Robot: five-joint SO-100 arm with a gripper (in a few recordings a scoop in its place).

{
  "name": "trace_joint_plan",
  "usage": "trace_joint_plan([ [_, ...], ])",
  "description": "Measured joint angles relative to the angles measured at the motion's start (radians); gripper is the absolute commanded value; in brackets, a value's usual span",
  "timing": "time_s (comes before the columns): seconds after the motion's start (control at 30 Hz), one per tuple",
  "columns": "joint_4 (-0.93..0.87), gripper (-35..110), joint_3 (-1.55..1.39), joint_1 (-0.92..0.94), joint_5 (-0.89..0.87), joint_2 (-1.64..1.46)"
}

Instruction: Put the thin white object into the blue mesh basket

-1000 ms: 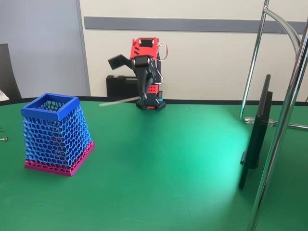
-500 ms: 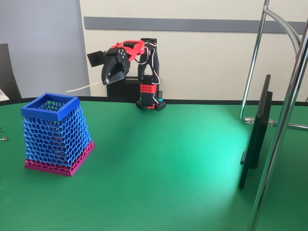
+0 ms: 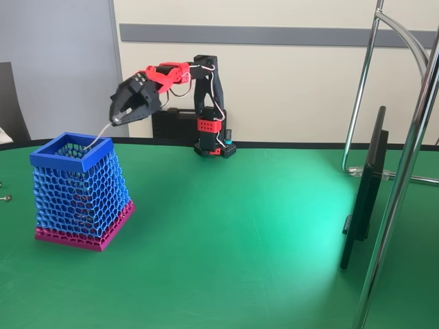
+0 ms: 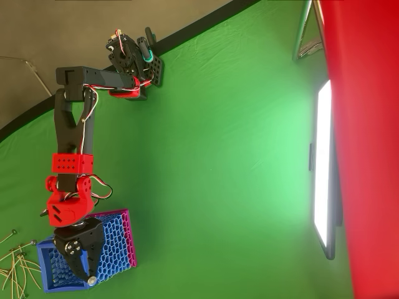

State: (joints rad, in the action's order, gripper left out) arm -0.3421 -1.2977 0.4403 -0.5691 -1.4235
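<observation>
The blue mesh basket (image 3: 81,188) with a pink base stands at the left of the green table; from above it shows as a blue rim (image 4: 45,269) under the arm. My black gripper (image 3: 121,118) hangs just above the basket's right rear rim, shut on the thin white object (image 3: 103,133). The stick slants down to the left, and its lower end reaches the basket's opening. In the overhead view the gripper (image 4: 86,275) sits over the basket's mouth, with a small white knob at its tip.
A dark monitor (image 3: 365,188) and chrome stand poles (image 3: 405,164) occupy the right side. The small grey round heads of several thin sticks show left of the basket, and the sticks (image 4: 14,269) lie beside it in the overhead view. The arm's base (image 3: 214,147) is at the table's back edge.
The arm has swung left and stretched out over the basket. The white stick, held level before, now tilts down with its end at the basket's mouth.
</observation>
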Motion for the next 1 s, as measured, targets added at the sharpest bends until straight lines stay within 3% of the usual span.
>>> trace_joint_plan([
  [0.27, -0.012, 9, 0.025, 0.123, -0.278, 0.012],
  [0.5, 0.043, 19, -0.003, 0.199, -0.388, 0.018],
  [1.0, 0.198, 19, -0.124, 0.347, -0.394, -0.003],
])
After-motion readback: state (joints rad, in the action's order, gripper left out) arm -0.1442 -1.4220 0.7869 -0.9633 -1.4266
